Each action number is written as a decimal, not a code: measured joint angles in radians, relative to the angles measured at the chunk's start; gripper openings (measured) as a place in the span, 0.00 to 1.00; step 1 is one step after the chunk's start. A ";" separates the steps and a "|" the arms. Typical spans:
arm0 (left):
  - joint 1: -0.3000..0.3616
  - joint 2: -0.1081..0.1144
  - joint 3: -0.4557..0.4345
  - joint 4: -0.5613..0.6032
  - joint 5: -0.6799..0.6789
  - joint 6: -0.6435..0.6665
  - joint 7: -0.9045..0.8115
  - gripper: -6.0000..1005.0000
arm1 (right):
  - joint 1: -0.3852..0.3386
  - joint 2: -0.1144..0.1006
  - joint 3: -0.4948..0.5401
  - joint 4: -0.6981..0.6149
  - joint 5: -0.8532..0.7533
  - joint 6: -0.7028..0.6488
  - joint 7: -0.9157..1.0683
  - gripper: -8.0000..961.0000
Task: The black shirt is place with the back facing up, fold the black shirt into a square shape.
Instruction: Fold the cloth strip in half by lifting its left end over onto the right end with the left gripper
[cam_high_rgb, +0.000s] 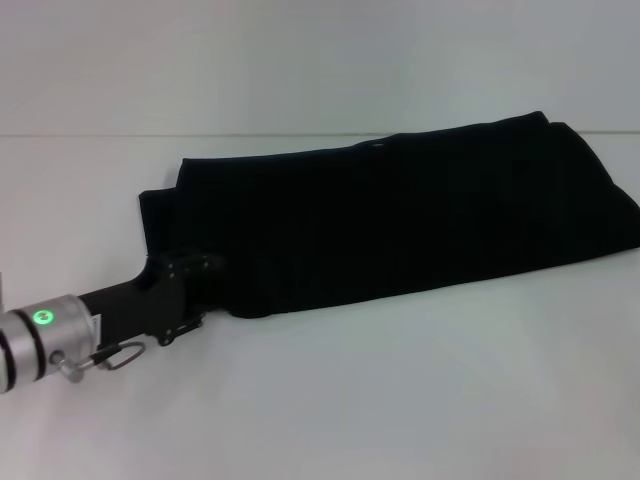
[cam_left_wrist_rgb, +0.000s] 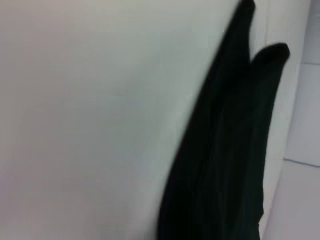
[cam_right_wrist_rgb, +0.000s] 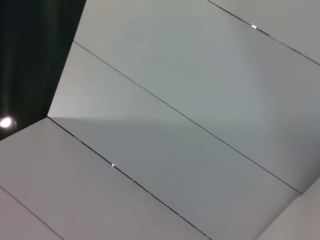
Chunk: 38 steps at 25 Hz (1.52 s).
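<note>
Left gripper (cam_high_rgb: 200, 268) at 8 o'clock, on the near-left end of the black shirt (cam_high_rgb: 400, 220); finger state cannot be told. Shirt lies as a long band, 9 to 3 o'clock. Likely mid-fold; next, draw the left gripper back to the left

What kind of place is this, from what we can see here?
Probably a lab or test room, not a home: a bare white table, a plain pale wall behind it, and only the black shirt with the left gripper at its near left edge.
</note>
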 joint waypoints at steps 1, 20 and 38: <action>-0.007 -0.001 0.000 -0.004 -0.001 -0.002 0.009 0.58 | -0.001 0.000 0.002 0.000 0.000 -0.003 0.000 0.89; 0.066 0.045 0.011 0.016 -0.041 0.123 0.029 0.58 | 0.005 0.001 0.011 0.000 0.000 0.005 0.000 0.89; 0.030 0.049 0.011 0.009 0.041 0.010 -0.027 0.58 | 0.010 0.000 0.021 0.000 0.000 0.016 0.000 0.89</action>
